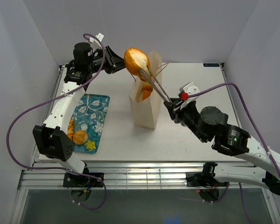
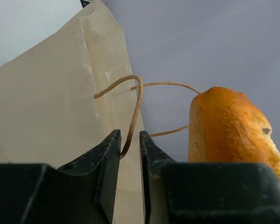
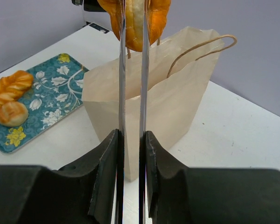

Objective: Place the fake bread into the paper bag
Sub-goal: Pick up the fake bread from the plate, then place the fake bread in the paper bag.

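My right gripper [image 1: 174, 107] [image 3: 132, 135] is shut on metal tongs [image 1: 156, 86] [image 3: 122, 84]. The tongs pinch a glossy golden-brown fake bread roll [image 1: 136, 59] [image 3: 135, 21] above the open top of the upright paper bag [image 1: 144, 112] [image 3: 168, 102]. The roll also shows in the left wrist view [image 2: 228, 130]. Another orange pastry [image 1: 147, 91] lies inside the bag. My left gripper [image 1: 115, 60] [image 2: 129, 136] sits beside the bag's top, with the bag's cord handle [image 2: 136, 100] running down between its nearly closed jaws. A braided loaf [image 1: 71, 128] [image 3: 9, 88] and a small bun [image 1: 80, 136] [image 3: 11, 113] lie on the tray.
The teal floral tray [image 1: 94, 114] [image 3: 51, 88] lies left of the bag, near the left arm. White walls enclose the table on the left, back and right. The bag's second cord loop [image 3: 200, 49] sticks up on its right side.
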Robot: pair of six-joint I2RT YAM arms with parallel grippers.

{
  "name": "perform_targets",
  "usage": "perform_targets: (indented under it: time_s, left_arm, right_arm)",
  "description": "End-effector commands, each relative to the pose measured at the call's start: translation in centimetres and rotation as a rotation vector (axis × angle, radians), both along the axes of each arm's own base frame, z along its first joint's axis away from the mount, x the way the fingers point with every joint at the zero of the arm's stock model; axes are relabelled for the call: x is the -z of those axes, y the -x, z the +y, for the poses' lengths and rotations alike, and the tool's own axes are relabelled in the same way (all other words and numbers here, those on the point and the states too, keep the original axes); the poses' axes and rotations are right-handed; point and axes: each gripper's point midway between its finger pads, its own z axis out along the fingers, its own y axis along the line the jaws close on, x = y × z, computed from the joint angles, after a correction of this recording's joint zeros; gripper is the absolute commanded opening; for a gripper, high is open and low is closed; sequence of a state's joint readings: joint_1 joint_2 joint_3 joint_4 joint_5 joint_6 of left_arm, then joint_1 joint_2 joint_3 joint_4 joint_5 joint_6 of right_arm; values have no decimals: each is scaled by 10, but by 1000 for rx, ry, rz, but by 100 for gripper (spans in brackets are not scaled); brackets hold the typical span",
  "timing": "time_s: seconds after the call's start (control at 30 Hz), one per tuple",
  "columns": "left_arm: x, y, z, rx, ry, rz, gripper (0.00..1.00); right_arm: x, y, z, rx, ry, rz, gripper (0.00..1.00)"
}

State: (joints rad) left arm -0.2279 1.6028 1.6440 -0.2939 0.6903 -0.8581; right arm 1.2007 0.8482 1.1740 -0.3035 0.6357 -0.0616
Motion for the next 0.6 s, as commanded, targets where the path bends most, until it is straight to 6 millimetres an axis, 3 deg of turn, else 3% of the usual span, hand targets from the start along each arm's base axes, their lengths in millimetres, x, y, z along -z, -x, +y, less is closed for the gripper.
perform_targets:
  time_s: [0.0, 0.2, 0.37, 0.57]
  left_arm:
    - [-3, 0, -1, 26, 14, -25, 32]
    - [-5, 3, -2, 32, 15, -32, 8]
    - [-11, 8, 0, 32, 18, -39, 5]
    - [-19, 15, 1, 31, 19, -53, 0]
  right_arm:
    - [-35, -7, -10, 64, -123, -64, 8]
    - [-32, -11, -16, 64, -185, -28, 8]
    - [-20, -24, -13, 28, -271, 61, 8]
    - [-25, -25, -14, -51, -371, 128, 8]
